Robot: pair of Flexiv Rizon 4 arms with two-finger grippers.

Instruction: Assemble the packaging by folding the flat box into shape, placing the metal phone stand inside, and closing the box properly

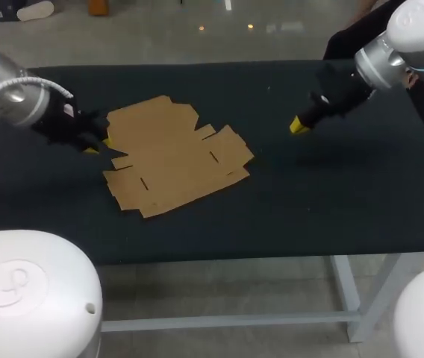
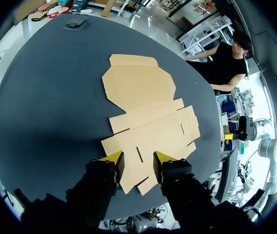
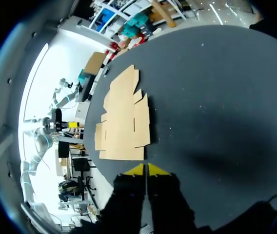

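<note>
Flat box (image 1: 175,156): laid unfolded, left of the frame's centre.
Left gripper (image 1: 98,145): held at the box's left edge, fingers set apart.
Right gripper (image 1: 296,127): held right of centre, well apart from the box, tips pressed together.
Table (image 1: 331,201): covered in dark cloth.

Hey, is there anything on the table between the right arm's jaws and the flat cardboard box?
Nothing visible. Only bare dark table lies between the right arm, its jaws shut, and the flat cardboard box.
</note>
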